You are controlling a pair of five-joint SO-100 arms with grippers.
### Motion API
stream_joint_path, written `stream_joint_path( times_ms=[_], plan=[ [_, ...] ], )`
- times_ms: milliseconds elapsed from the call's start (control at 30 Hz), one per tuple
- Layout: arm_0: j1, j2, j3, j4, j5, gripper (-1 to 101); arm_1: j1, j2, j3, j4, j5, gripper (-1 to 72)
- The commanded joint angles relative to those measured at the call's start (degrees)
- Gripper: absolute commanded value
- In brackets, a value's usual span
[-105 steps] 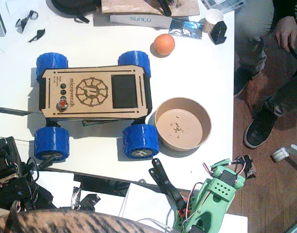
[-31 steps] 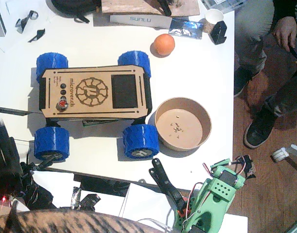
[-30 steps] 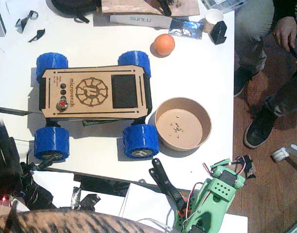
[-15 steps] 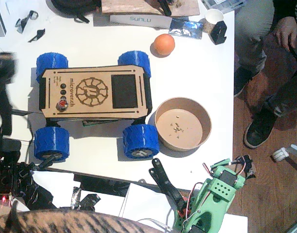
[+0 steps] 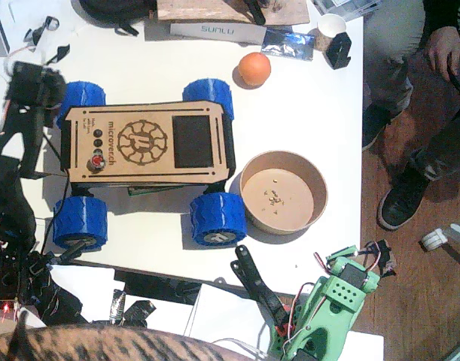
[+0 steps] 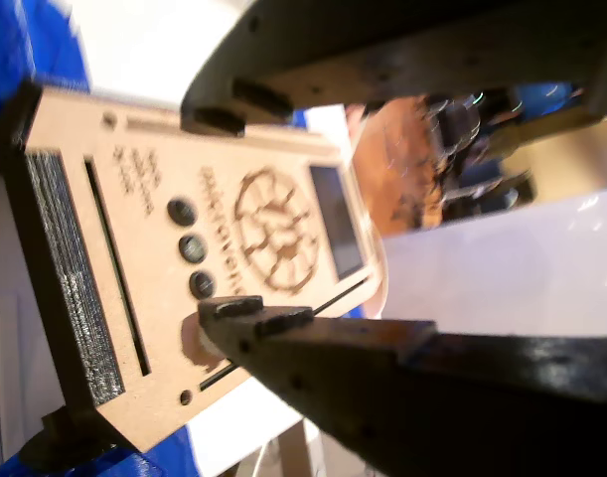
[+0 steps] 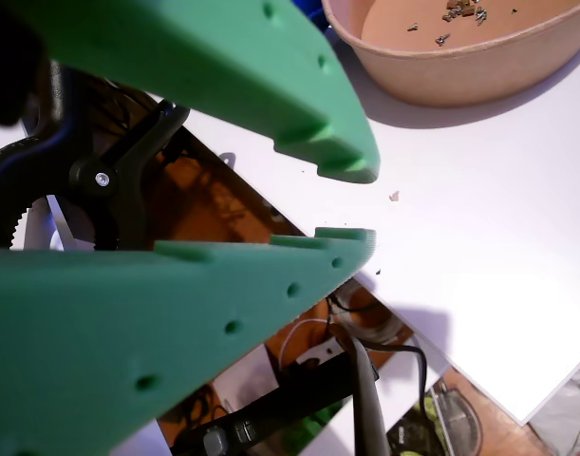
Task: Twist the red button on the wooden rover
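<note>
Flat plywood-topped wooden rover (image 5: 145,143) with four blue wheels sits left of centre on my white worktop (image 5: 305,113). Tiny red button (image 5: 97,162) with metal collar is on its deck at the left end, last in a row with small black round buttons (image 5: 98,138). Round tan bowl (image 5: 283,192) is just right of the rover. Orange ball (image 5: 254,68) lies behind both. My left tool (image 5: 35,83) is at the rover's far left corner; my right tool (image 5: 342,289) at the near edge, well apart from the rover.
</note>
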Motion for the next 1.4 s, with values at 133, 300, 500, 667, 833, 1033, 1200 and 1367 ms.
stream_joint_path(
  times_ms=[133,300,500,667,833,1033,1200,1367],
  plan=[
    [5.98,-5.89,-0.70,-1.41,4.75,22,-0.09,0.09,-0.26,0.53,-0.62,2.5],
    [9.67,-8.79,-0.70,-0.70,4.48,21,-0.09,0.09,-0.26,0.53,-0.62,2.5],
    [12.04,-10.11,-0.62,0.00,3.78,20,-0.09,0.09,-0.26,0.53,-0.62,2.5],
    [12.13,-11.51,-0.53,1.67,1.14,20,-0.09,0.09,-0.26,0.53,-0.62,2.5],
    [14.50,-10.46,-0.44,3.69,-1.58,19,-0.09,0.09,-0.26,0.53,-0.62,2.5],
    [15.64,-9.23,1.85,3.69,-4.48,20,-0.09,0.09,-0.26,0.53,-0.62,2.5],
    [15.64,-4.66,15.82,-4.13,-4.31,24,-0.09,0.09,-0.26,0.53,-0.62,2.5],
    [14.94,1.05,22.68,-6.06,-4.04,27,-0.09,0.09,-0.26,0.53,-0.62,2.5]
  ],
)
